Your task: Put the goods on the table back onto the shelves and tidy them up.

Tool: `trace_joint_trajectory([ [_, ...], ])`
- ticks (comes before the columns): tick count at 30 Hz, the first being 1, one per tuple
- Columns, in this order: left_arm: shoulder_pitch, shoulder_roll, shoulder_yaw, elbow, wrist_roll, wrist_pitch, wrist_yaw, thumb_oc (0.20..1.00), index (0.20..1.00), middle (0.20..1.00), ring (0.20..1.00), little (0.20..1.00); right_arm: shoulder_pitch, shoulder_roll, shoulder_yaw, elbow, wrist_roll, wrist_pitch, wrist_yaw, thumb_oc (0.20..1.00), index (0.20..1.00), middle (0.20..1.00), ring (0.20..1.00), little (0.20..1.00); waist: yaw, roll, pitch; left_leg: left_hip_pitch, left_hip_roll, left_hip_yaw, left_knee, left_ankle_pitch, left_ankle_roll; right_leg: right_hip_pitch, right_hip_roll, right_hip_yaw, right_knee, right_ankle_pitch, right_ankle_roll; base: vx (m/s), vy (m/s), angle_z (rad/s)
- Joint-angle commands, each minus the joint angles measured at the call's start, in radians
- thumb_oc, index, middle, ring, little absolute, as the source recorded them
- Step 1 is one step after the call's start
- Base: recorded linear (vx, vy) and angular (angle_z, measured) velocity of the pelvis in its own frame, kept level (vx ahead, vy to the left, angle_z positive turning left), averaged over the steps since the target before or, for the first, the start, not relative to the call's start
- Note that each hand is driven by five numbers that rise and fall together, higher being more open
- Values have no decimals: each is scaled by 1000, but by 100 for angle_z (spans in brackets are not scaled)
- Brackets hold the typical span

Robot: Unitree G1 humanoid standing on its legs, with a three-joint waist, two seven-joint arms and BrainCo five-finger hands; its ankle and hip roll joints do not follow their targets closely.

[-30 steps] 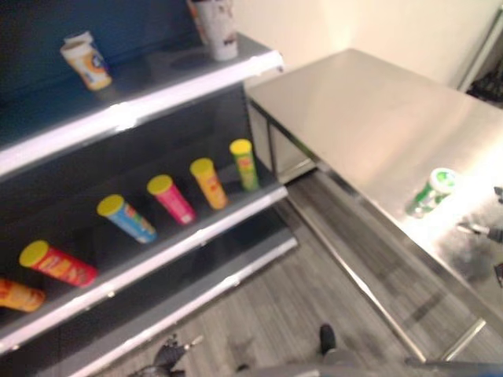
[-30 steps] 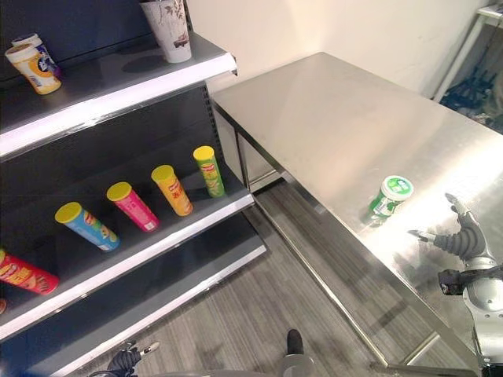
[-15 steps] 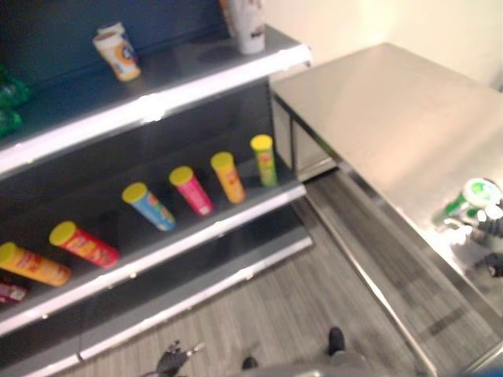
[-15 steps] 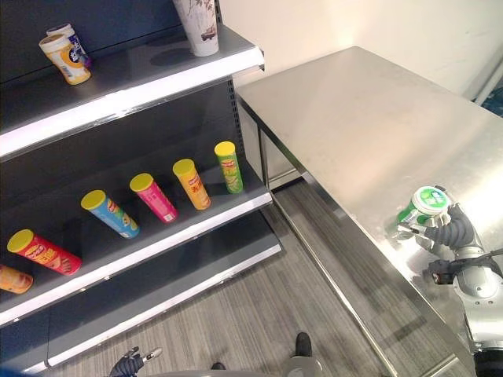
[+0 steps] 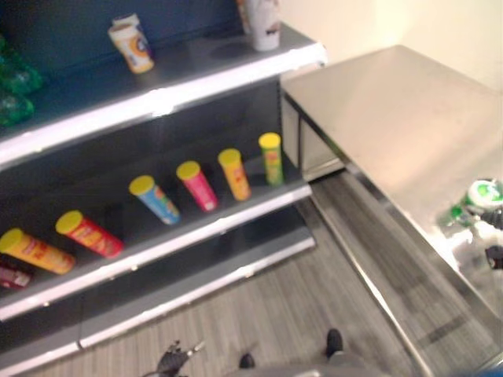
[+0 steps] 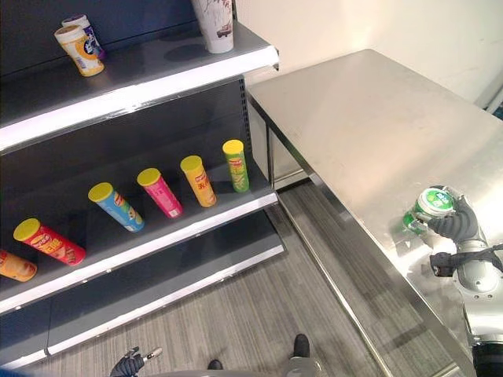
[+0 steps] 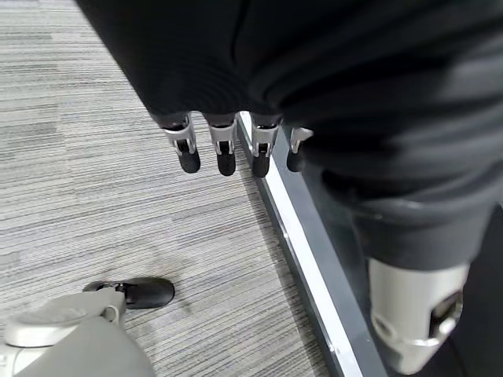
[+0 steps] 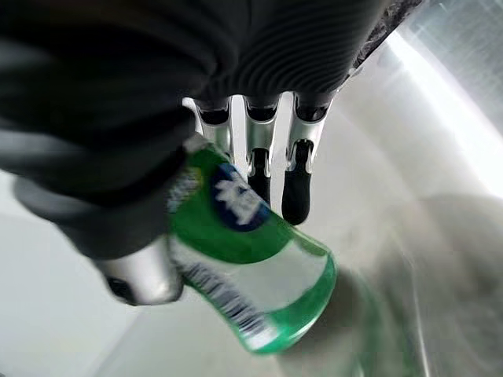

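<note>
The right hand (image 6: 458, 224) is closing around the green bottle (image 6: 427, 208) near the steel table's (image 6: 369, 118) front edge, having hung open beside it a second ago. The grasp is not yet finished; lifting toward the shelves (image 6: 141, 86) comes next. The left hand (image 7: 228, 149) hangs relaxed above the floor (image 7: 94, 173).

left robot hand (image 7: 228, 149): fingers straight, holding nothing | above grey floor (image 7: 94, 157) | beside shelf base edge (image 7: 302, 259)
</note>
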Motion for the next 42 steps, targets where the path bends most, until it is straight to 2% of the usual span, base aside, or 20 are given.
trace_joint_trajectory([
  [1,-45,59,-13,3,6,-24,21,1000,1000,1000,1000,1000,-47,-39,-36,-74,-29,-53,-42,200,200,200,200,200,26,-46,-7,72,61,112,4,43,-72,17,20,2,68,-137,-4,0,0,0],
  [6,-42,54,-6,-1,2,-28,24,1000,1000,1000,1000,1000,-54,-43,-53,-160,-43,-71,-45,200,200,200,200,200,27,-49,-10,76,66,112,7,45,-72,21,26,5,67,-141,-7,0,0,0],
  [11,-44,47,6,-14,-16,-36,33,1000,1000,1000,1000,1000,-123,-78,-39,-298,-26,-121,-37,200,200,200,200,200,37,-63,-14,75,79,105,29,54,-75,28,42,12,64,-148,-15,-10,-42,-1],
  [14,-45,43,12,-14,-32,-36,37,1000,1000,1000,1000,1000,-174,-88,-26,-373,-3,-146,-33,200,200,200,200,200,49,-75,-10,56,88,92,79,61,-73,44,54,10,56,-157,-25,-19,-50,2],
  [16,-63,43,4,-20,-45,-34,37,1000,1000,1000,1000,1000,-218,-93,-23,-432,30,-161,-37,200,200,200,200,200,58,-99,12,-5,88,121,171,68,-60,64,38,-26,48,-160,-32,-80,-55,12],
  [20,-63,43,4,-20,-45,-34,37,1000,1000,1000,1000,1000,-218,-93,-23,-432,30,-161,-37,200,200,200,200,200,56,-99,10,-8,87,119,172,68,-60,62,37,-27,48,-160,-32,-25,3,56],
  [21,-74,41,-13,-17,-38,-23,26,1000,1000,1000,1000,1000,-252,-93,-15,-482,48,-155,-25,200,200,200,200,200,62,-107,17,-46,83,253,176,28,-32,81,14,-79,39,-164,-25,-89,52,5],
  [22,-78,41,-19,-6,-34,-21,20,1000,1000,1000,1000,1000,-270,-96,-12,-508,53,-156,-19,200,200,200,200,200,59,-107,12,-49,78,297,158,7,-28,76,0,-91,43,-158,-17,-59,134,44],
  [23,-77,40,-29,19,-26,-14,13,1000,1000,1000,1000,1000,-322,-90,29,-522,65,-151,-11,200,200,200,200,200,72,-97,2,-38,70,305,139,-2,-29,82,-6,-105,48,-155,-11,1,143,75],
  [26,-73,40,-30,46,-18,-10,11,1000,1000,1000,1000,1000,-391,-89,90,-525,78,-147,5,200,200,200,200,200,81,-91,-19,-11,53,300,87,-1,-23,85,-23,-121,54,-143,2,69,146,51],
  [27,-67,43,-30,58,-17,-10,13,1000,1000,1000,1000,1000,-463,-82,154,-514,94,-148,7,200,200,200,200,200,96,-93,-32,1,37,300,60,6,-16,82,-37,-118,58,-134,9,60,163,37],
  [31,-60,54,-34,74,-16,-12,21,1000,1000,1000,1000,1000,-618,-61,288,-456,121,-143,8,200,200,200,200,200,130,-96,-43,14,5,298,18,6,0,65,-69,-119,70,-116,28,8,159,12],
  [32,-52,62,-32,79,-25,-13,23,1000,1000,1000,1000,1000,-693,-56,347,-436,118,-135,10,200,200,200,200,200,151,-96,-43,19,-9,296,17,-2,9,64,-87,-121,80,-111,38,5,137,11],
  [35,-47,71,-27,83,-32,-16,26,1000,1000,1000,1000,1000,-769,-67,404,-402,105,-127,6,200,200,200,200,200,166,-99,-47,16,-32,285,16,-10,24,51,-114,-125,111,-105,47,6,113,10],
  [39,-47,70,-26,83,-32,-16,26,1000,1000,1000,1000,1000,-771,-67,406,-401,105,-128,6,200,200,200,200,200,165,-98,-47,15,-32,285,16,-10,24,50,-114,-125,111,-106,47,2,43,9],
  [40,-40,82,-23,82,-42,-17,26,1000,1000,1000,1000,1000,-828,-70,443,-379,95,-121,4,200,200,200,200,200,184,-95,-43,24,-55,274,16,-26,41,34,-145,-122,182,-109,58,2,125,1],
  [41,-41,81,-22,82,-42,-17,26,1000,1000,1000,1000,1000,-832,-70,446,-377,95,-121,4,200,200,200,200,200,183,-96,-46,18,-56,274,16,-24,42,28,-147,-122,182,-107,58,54,344,-3],
  [42,-36,97,-30,87,-42,-16,22,1000,1000,1000,1000,1000,-911,-115,493,-334,73,-97,8,200,200,200,200,200,194,-96,-34,42,-109,240,11,-43,76,-24,-225,-97,357,-21,88,92,383,5],
])
